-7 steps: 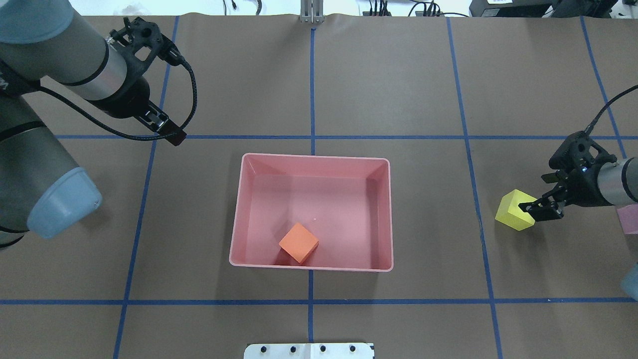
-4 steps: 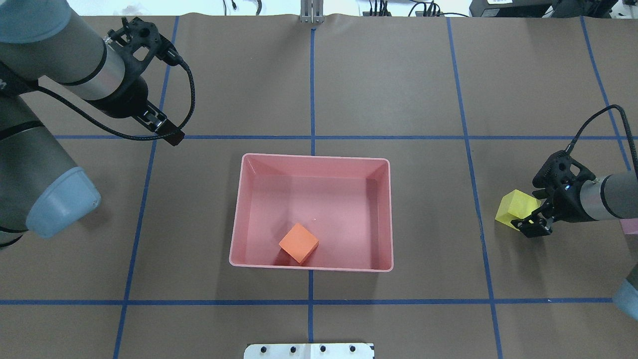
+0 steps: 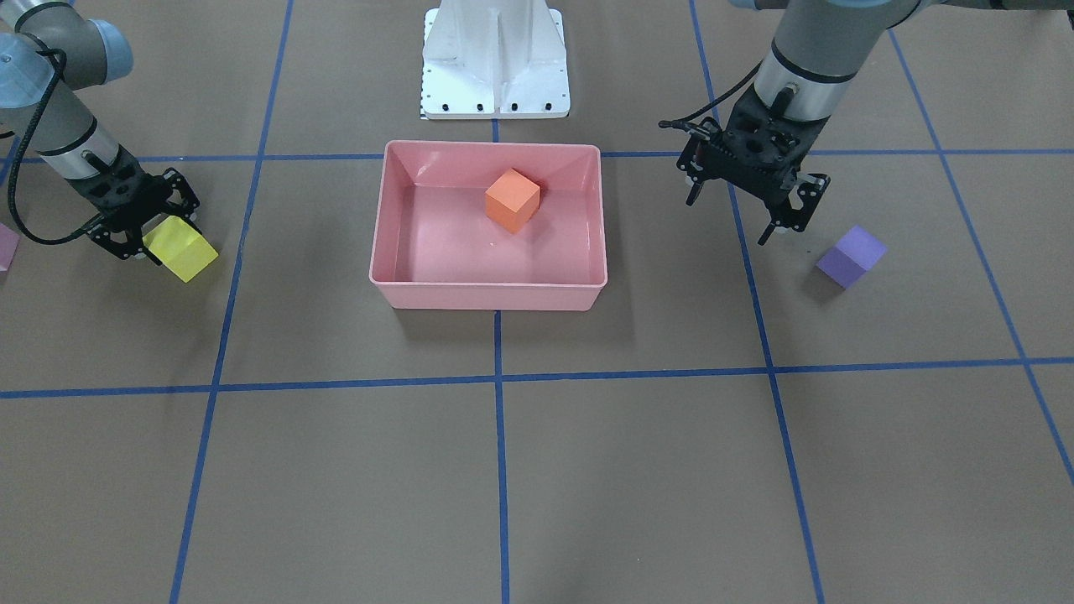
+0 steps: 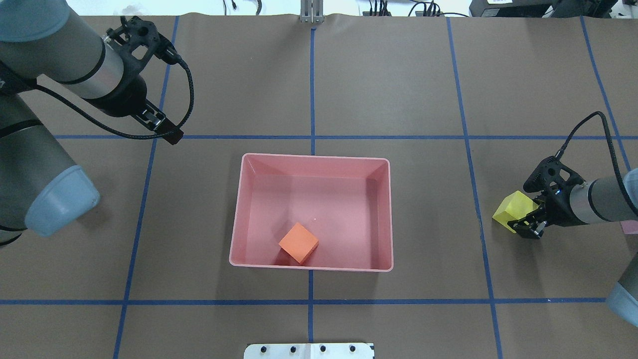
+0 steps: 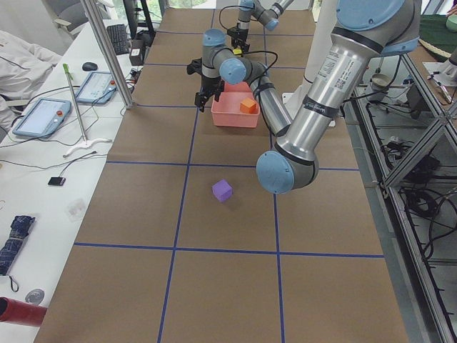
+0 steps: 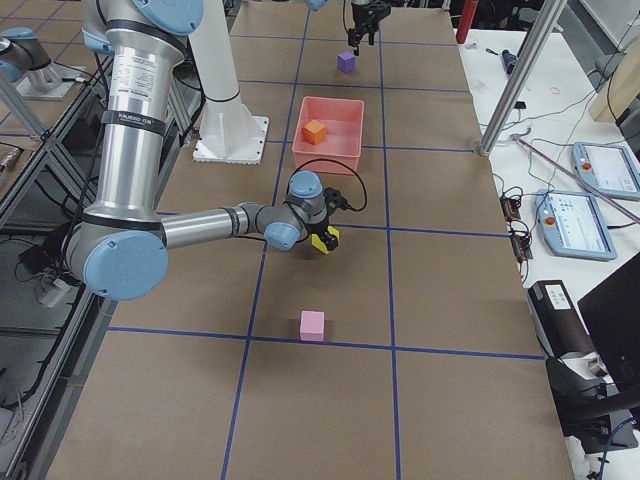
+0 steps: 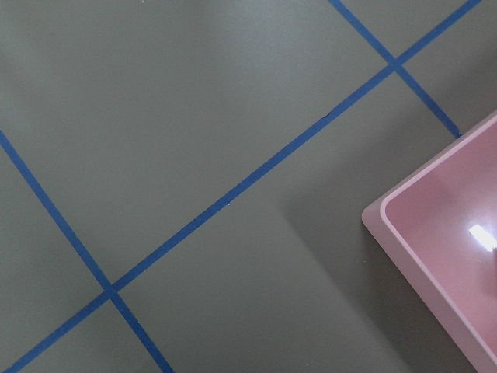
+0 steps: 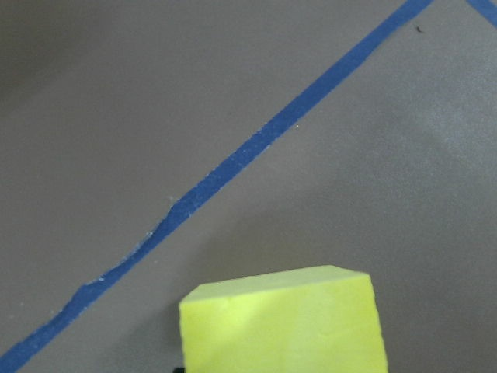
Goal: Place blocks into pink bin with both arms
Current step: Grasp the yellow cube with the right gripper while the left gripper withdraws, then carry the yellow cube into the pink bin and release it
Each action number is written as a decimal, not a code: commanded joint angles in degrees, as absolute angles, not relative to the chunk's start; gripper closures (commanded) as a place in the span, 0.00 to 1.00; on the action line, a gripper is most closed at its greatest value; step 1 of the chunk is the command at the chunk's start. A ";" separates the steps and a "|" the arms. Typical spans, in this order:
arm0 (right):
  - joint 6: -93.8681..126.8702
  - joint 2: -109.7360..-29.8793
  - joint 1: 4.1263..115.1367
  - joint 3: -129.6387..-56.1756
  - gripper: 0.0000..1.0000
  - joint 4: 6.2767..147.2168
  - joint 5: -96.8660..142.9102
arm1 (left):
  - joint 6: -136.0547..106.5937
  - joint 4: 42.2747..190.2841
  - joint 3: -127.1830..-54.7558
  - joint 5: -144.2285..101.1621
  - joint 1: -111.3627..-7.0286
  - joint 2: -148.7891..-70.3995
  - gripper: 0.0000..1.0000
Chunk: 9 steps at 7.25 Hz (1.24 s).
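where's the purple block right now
Front-facing view, right side: the purple block sits on the table, right of the pink bin, past a blue tape line.

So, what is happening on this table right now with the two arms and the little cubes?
Two robot arms are putting small foam cubes into a shallow salmon-pink plastic bin. The orange foam cube lies inside it. The right gripper is down at the yellow foam cube, fingers on either side; whether it has closed is unclear. The left gripper is open and empty, near the purple foam cube. The light pink foam cube waits on the table.
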<state>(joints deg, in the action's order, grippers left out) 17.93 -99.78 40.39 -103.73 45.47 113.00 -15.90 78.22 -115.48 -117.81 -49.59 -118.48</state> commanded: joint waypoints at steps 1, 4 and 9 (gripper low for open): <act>23.24 -99.41 41.48 -108.42 1.00 50.23 113.64 | -9.89 78.31 -114.62 -118.99 -52.80 -117.52 0.00; 48.96 -89.17 41.57 -114.59 1.00 61.38 116.97 | 3.06 90.37 -114.00 -119.53 -58.70 -103.85 0.00; 74.15 -58.93 32.56 -119.45 0.87 101.03 107.90 | 4.13 122.57 -104.01 -121.10 -59.24 -86.75 0.00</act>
